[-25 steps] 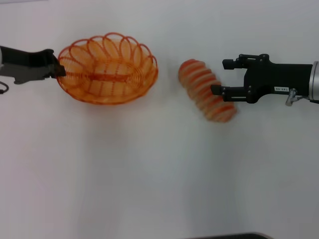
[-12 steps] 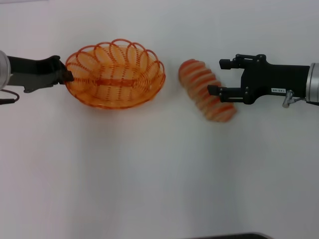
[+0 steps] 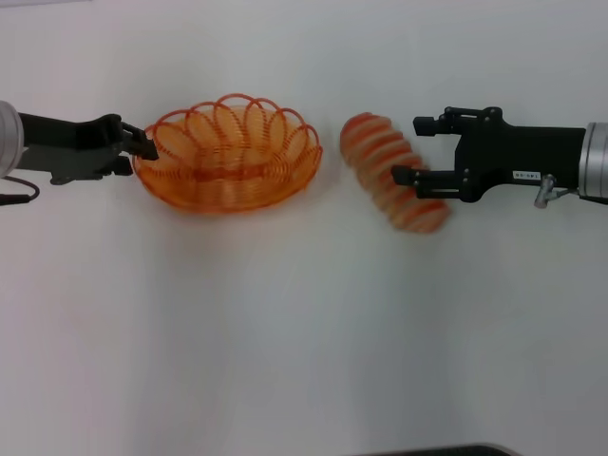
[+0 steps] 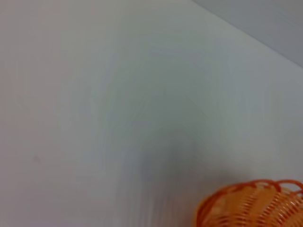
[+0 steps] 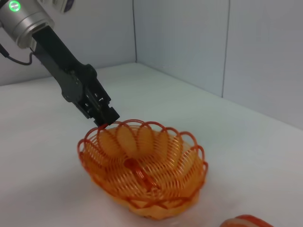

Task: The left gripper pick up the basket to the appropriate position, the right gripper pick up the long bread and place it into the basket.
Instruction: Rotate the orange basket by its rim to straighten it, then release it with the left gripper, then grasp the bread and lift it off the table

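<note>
The orange wire basket [image 3: 228, 152] stands left of the table's middle. My left gripper [image 3: 142, 147] is opening at its left rim; the right wrist view shows the claw [image 5: 102, 111] at the rim of the basket [image 5: 142, 165]. A piece of the basket's rim [image 4: 255, 205] shows in the left wrist view. The long striped bread [image 3: 394, 173] lies slantwise just right of the basket. My right gripper [image 3: 410, 150] is open at the bread's right side, with its lower finger over the loaf. Only the bread's end [image 5: 246, 221] shows in the right wrist view.
The white table [image 3: 304, 332] stretches bare in front of both arms. Grey walls [image 5: 189, 42] stand behind the table's far edge. A dark edge [image 3: 427, 450] shows at the very front.
My left gripper has carried the basket to the right, closer to the bread. My right gripper has crept slightly left onto the bread, which has not moved.
</note>
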Tool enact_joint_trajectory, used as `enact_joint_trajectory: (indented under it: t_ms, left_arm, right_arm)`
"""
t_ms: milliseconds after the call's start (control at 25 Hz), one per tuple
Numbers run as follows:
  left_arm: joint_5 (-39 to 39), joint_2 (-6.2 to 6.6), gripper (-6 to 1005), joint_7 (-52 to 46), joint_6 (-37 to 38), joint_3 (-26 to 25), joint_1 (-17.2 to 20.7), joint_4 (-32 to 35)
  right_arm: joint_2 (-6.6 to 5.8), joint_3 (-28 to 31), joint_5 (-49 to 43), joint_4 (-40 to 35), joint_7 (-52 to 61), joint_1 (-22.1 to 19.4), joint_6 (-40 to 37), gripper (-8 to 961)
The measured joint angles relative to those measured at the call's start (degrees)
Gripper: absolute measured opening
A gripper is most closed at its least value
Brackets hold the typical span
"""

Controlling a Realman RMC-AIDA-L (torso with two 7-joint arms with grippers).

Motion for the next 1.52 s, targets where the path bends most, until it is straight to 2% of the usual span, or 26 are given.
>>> enact_joint_trajectory:
  t_ms: [80,360,520,600,760,840,1040,1240,1520]
  left_arm:
    - [-0.02,0.01,416,0.0,0.68,-0.24,0.07,0.38]
    - [-0.07,0.37,534,0.38,1.38,-1.19,2.02,4.04]
    - [-1.07,0.48,602,2.47,1.7,-3.35,3.14,6.99]
    - [-3.32,0.49,602,5.71,1.72,-4.96,3.42,7.76]
    - [-12.15,0.58,601,17.58,1.84,-8.8,3.6,7.31]
    - [-15.11,0.89,601,23.14,2.43,-9.84,3.62,6.84]
    - [-15.12,2.49,597,36.48,6.9,-9.13,2.9,6.51]
    - [-15.38,2.57,590,53.62,10.52,-9.56,2.88,6.02]
    - [-18.81,2.44,584,74.26,18.05,-11.58,3.48,0.74]
  right_arm:
    - [0.0,-0.01,0.0,0.15,0.0,0.11,-0.02,787]
    - [0.0,0.32,0.42,-0.07,0.49,-0.11,-1.09,782]
    - [-0.33,0.64,1.57,-0.34,1.46,-0.39,-2.54,775]
    - [-0.55,1.1,1.85,-0.43,2.34,-0.41,-3.12,772]
    - [-1.33,1.84,1.95,-0.47,5.48,-0.05,-3.93,765]
    - [-2.1,1.88,1.89,-0.55,8.44,0.43,-4.85,761]
    - [-3.12,1.9,1.96,-3.16,15.54,0.71,-8.25,753]
    - [-3.06,1.91,1.81,-7.03,20.52,0.28,-10.13,744]
    - [-4.66,1.32,1.21,-7.41,25.62,0.49,-10.62,733]
